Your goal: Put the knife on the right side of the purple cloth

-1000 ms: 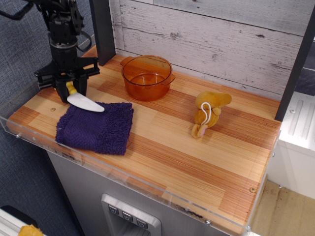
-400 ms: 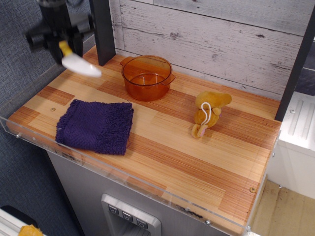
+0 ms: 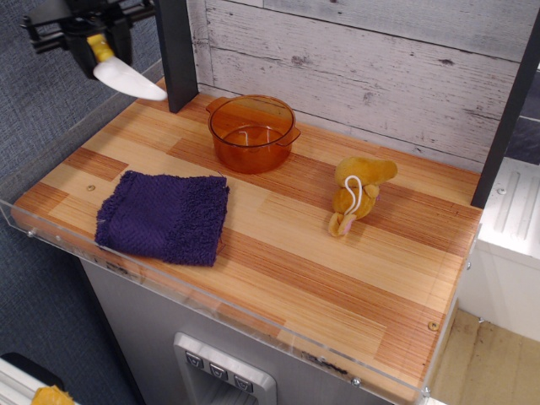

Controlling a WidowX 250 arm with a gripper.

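My gripper (image 3: pixel 99 46) is at the top left, high above the table's back left corner, shut on the knife (image 3: pixel 126 78). The knife has a short yellow handle between my fingers and a broad white blade that points down and to the right. The purple cloth (image 3: pixel 164 218) lies flat at the front left of the wooden table, well below and to the right of the gripper, with nothing on it.
An orange transparent pot (image 3: pixel 251 132) stands behind the cloth. A yellow-orange plush toy (image 3: pixel 358 194) with a white cord lies right of centre. A dark post (image 3: pixel 175 52) rises beside the gripper. The table (image 3: pixel 337 278) has a clear plastic rim at its front edge.
My gripper has lifted the knife from just above the cloth's back left corner up and away to the top left of the view. Cloth, pot and toy have not moved.
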